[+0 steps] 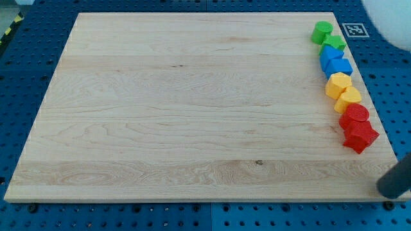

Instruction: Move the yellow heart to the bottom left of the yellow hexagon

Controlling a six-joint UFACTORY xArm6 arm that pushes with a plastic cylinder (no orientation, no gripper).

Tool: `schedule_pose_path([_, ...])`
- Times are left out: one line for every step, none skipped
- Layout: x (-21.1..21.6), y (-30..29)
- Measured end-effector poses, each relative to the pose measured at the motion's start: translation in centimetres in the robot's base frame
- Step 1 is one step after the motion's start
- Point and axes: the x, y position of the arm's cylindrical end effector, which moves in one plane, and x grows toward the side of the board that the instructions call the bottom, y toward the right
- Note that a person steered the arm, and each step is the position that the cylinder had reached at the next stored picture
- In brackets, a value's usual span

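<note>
Eight blocks crowd the tabletop's (192,115) right edge; yellow heart (349,100) touches yellow hexagon (338,84). My tip (389,187), clawless, sits over the board: a careless push could scatter the red neighbours (357,128).

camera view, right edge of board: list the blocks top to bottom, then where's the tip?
green cylinder → green star → blue blocks → yellow hexagon → yellow heart → red blocks → my tip, over the board, bottom right.

green blocks (328,37), blue blocks (335,61), red blocks (357,127)

My tip (390,190) shows, its rod cut off at the view's right edge.
</note>
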Motion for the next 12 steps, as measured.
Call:
schedule_pose_path([-0.1,4.2])
schedule_pose_path([-0.5,6.3])
schedule_pose_path([-1.5,6.3])
schedule_pose_path([-1.8,6.3])
schedule_pose_path([-3.0,6.3])
schedule_pose_path([-3.0,6.3])
schedule_pose_path([-4.9,6.3])
schedule_pose_path([-8.7,6.4])
schedule_pose_path([-12.9,6.4])
schedule_pose_path([-13.6,6.4])
schedule_pose_path([-15.3,6.4])
schedule_pose_path([-15.4,5.4])
